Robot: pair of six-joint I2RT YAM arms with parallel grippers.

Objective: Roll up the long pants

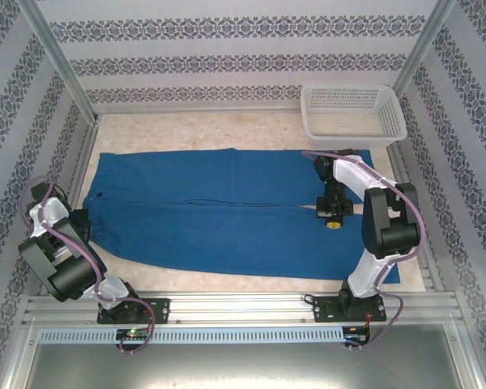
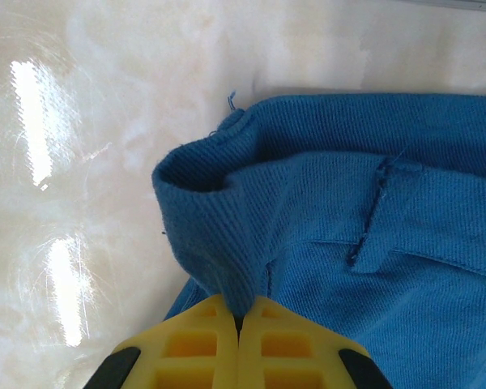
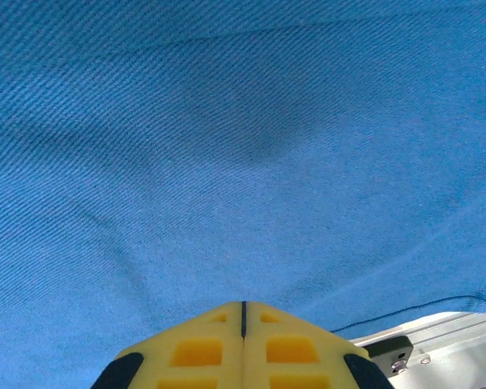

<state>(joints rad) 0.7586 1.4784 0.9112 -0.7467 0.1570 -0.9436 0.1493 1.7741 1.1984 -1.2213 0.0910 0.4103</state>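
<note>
The long pants (image 1: 227,211) lie spread flat across the table, royal blue, with the waist at the left and the legs running right. My left gripper (image 1: 84,220) sits at the waist's left edge. In the left wrist view its yellow fingers (image 2: 196,340) are shut on a pinch of the waistband (image 2: 219,243), which stands up in a raised fold beside a belt loop (image 2: 373,219). My right gripper (image 1: 332,220) rests over the leg part, near the centre seam. Its tips (image 3: 243,306) are shut just above smooth blue cloth (image 3: 227,146), with nothing seen between them.
A white mesh basket (image 1: 355,136) stands at the back right, just beyond the pants. Patterned walls and metal posts close in the table on three sides. An aluminium rail (image 3: 437,340) runs along the near edge. Bare glossy tabletop (image 2: 81,162) lies left of the waist.
</note>
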